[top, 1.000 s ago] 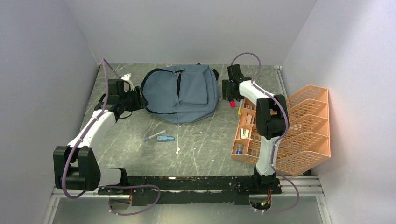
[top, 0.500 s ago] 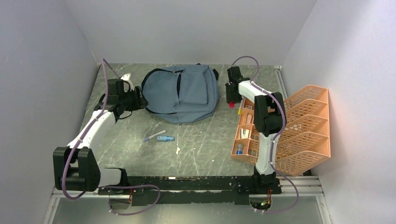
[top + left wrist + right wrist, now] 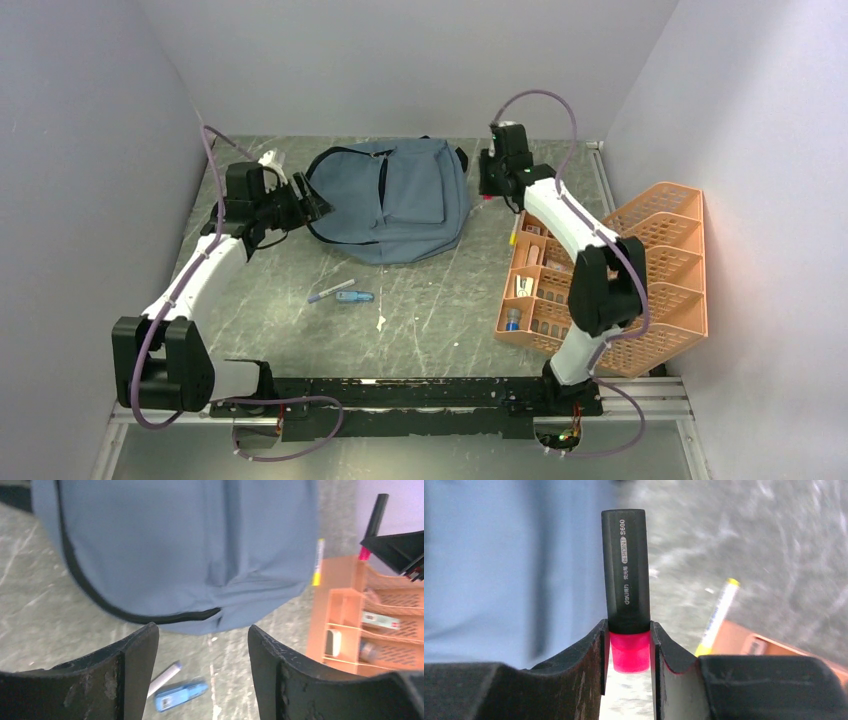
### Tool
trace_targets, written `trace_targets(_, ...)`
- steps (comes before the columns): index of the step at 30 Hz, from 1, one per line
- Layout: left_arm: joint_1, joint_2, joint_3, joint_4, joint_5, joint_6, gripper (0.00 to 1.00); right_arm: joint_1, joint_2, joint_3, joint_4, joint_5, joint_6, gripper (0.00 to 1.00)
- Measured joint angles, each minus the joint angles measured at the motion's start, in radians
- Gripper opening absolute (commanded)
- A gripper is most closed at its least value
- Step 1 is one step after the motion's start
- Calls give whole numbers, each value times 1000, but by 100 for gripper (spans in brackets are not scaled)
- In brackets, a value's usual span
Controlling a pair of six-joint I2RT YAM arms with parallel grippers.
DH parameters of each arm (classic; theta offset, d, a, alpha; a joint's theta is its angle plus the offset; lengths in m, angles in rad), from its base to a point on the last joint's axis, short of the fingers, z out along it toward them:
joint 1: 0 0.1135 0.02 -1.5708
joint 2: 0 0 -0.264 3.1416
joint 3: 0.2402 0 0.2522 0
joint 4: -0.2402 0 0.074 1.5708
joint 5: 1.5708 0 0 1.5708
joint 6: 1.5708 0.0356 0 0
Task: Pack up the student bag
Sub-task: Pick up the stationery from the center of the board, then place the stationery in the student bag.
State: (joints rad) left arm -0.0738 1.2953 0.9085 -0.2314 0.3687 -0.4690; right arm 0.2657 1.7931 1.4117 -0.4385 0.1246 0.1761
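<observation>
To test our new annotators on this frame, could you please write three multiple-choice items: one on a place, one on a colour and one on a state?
1. Where is the orange mesh tray relative to the student bag? A. left of it B. right of it C. on top of it
2. What colour is the end of the black highlighter held in the right end effector? A. pink B. green C. white
3. How is the left end effector? A. shut on a strap B. shut on a pen C. open, holding nothing
1 B: the top view shows the tray right of the bag. 2 A: pink shows in the grip. 3 C: its wrist view shows an empty gap.
</observation>
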Motion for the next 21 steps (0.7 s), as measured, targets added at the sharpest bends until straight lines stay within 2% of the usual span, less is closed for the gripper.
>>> trace_targets(4,-23,-12,50,31,46,-75,78,143,-94,22,64,-61,6,15)
trace_targets(8,-47,-32,94,69,60,-136,84,328,-91,34,126,-164,20,15)
trace_targets(11,-64,-50,106,89,61,-169,86,416,-77,34,154,-242,45,15)
trace_targets(17,-95,-65,108,107,61,-205,85,468,-64,29,258,-370,127,14)
trace_targets(21,-117,-66,98,113,58,-223,80,473,-60,21,336,-448,180,14)
